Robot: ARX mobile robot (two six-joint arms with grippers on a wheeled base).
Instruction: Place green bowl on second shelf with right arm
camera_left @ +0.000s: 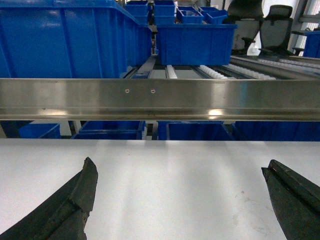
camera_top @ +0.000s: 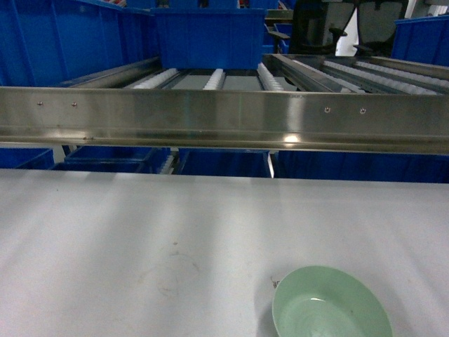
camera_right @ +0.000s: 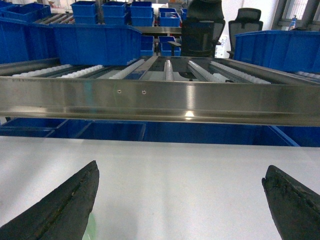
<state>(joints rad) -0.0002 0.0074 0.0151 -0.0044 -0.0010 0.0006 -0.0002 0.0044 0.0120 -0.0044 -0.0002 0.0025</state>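
— Right gripper [camera_right: 180, 200] fingers [camera_right: 60, 210] spread wide, empty; green bowl [camera_right: 89, 227] peeks beneath the left-hand one.

— Drop onto its rim first. Left gripper [camera_left: 180, 200], open too, idles. Second shelf [camera_right: 165, 70] lies beyond both fingertips.

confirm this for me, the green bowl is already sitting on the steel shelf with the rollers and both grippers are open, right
Not quite. The green bowl is on the grey-white tabletop, in front of and below the steel shelf, as the head view shows. The rest holds: the left gripper and the right gripper both have their fingers spread wide with nothing between them.
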